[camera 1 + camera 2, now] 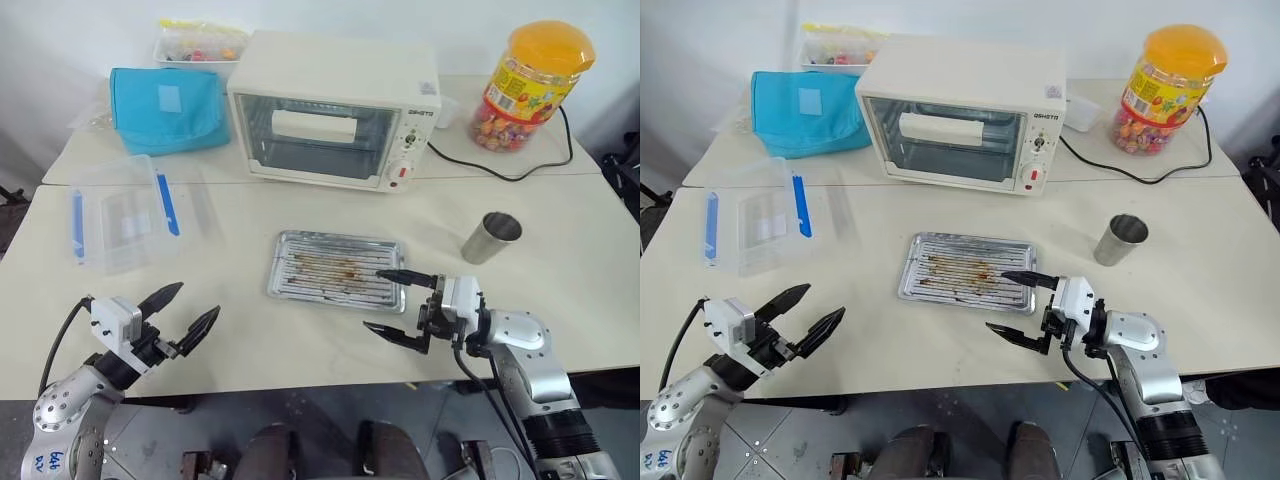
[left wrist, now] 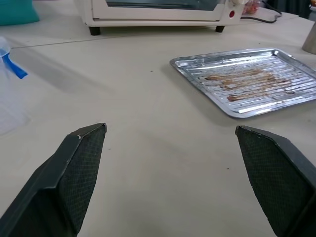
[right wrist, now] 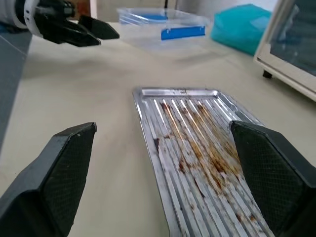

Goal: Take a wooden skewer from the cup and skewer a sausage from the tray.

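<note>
Two cream tables (image 1: 300, 330) pushed together with a seam between them, plain white wall (image 1: 400, 25) just behind the far table, grey tiled floor (image 1: 320, 420) below the near table's front edge, soft even light.

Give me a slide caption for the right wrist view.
Open right gripper poised over a grease-stained ridged silver metal tray, no sausage visible, open left gripper beyond.
</note>
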Action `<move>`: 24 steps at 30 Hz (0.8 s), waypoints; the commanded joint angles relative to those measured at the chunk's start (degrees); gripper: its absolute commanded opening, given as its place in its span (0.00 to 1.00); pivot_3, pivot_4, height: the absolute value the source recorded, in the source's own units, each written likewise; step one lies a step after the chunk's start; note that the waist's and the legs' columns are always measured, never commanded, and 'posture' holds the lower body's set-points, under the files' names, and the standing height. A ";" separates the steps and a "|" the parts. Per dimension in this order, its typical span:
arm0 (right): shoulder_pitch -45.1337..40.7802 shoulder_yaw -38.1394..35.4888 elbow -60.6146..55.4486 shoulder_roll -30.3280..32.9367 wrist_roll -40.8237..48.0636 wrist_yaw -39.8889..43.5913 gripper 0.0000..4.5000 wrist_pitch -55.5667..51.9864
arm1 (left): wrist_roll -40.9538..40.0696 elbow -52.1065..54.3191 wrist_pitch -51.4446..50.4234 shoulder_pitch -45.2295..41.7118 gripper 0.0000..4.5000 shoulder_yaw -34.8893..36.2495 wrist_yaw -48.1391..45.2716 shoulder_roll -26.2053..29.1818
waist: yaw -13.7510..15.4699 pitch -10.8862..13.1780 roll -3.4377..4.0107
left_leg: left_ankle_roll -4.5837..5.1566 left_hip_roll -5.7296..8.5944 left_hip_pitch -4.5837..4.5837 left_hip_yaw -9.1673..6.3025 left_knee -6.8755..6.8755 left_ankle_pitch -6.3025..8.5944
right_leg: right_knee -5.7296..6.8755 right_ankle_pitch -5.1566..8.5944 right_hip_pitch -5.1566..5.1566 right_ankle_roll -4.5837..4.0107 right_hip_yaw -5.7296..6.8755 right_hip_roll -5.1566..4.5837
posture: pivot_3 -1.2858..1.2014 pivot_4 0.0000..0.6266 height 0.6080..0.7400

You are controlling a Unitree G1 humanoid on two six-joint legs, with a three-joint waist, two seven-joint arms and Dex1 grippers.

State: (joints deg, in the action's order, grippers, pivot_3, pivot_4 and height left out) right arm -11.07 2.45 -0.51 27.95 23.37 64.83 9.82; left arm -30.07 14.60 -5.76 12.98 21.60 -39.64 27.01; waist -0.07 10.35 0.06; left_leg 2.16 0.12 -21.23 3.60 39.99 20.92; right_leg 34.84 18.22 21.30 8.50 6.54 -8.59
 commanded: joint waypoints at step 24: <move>-2.05 -0.29 0.72 -2.53 -1.88 -3.97 1.00 3.45 | 0.44 -6.20 6.22 -4.11 0.98 2.36 0.03 -0.55 | -0.04 0.00 0.00 | 0.00 0.02 0.00 -0.01 0.00 0.00 | 0.12 0.00 0.05 0.00 0.04 -0.02 | 0.52 0.24 1.00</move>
State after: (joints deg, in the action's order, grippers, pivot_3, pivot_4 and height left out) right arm -13.51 3.48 2.70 24.70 19.81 60.86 13.50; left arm -28.90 5.98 0.27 8.19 22.54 -40.09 26.43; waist -0.11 10.35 0.06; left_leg 2.16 0.14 -21.23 3.58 39.99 20.92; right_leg 34.96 18.22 21.35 8.51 6.57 -8.62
